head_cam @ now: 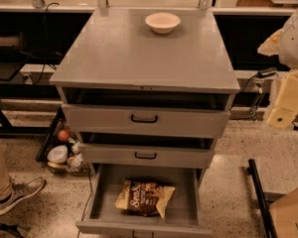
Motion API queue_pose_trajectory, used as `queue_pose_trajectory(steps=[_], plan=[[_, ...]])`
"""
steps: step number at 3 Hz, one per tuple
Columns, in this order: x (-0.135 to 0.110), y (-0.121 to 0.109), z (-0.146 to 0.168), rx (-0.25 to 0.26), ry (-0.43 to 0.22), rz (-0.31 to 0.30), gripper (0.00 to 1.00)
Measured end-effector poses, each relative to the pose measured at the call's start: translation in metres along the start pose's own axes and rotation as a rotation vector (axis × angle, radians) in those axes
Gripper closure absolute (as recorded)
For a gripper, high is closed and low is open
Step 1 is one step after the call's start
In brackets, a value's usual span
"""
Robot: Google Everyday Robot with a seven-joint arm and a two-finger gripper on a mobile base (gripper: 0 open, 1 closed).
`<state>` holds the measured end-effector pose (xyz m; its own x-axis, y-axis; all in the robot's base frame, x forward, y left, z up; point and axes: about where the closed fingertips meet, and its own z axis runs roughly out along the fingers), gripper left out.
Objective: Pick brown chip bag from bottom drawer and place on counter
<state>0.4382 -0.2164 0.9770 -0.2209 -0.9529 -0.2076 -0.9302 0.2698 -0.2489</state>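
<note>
The bottom drawer (103, 202) is seen pulled well out at 6 o'clock of the view, below two wider drawers (188, 122) that are each drawn out a little. The brown chip bag (145, 197) is found lying flat on the drawer floor, roughly at its middle, with bare floor left at its 9 o'clock and 3 o'clock sides; its tan edges are turned slightly askew to the drawer walls. The counter (134, 58) is seen above, capping the cabinet, and a white bowl (162, 22) is set on it toward 12 o'clock, near the back edge. The gripper (282, 114) is seen as a pale shape at 3 o'clock of the view, by the right edge, well apart from the bag and outside the cabinet; whether it is wide or narrow cannot be told. A shoe (19, 193) is seen on the floor at 8 o'clock.
</note>
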Motion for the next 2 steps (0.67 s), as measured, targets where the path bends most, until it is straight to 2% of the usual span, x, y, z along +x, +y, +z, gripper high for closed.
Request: queue_pose_trajectory(steps=[1,2], plan=[[0.002,0.002,0.005,-0.012,-0.002,0.009,0.0],[0.014,0.015,0.046,-0.108,-0.018,0.077,0.0]])
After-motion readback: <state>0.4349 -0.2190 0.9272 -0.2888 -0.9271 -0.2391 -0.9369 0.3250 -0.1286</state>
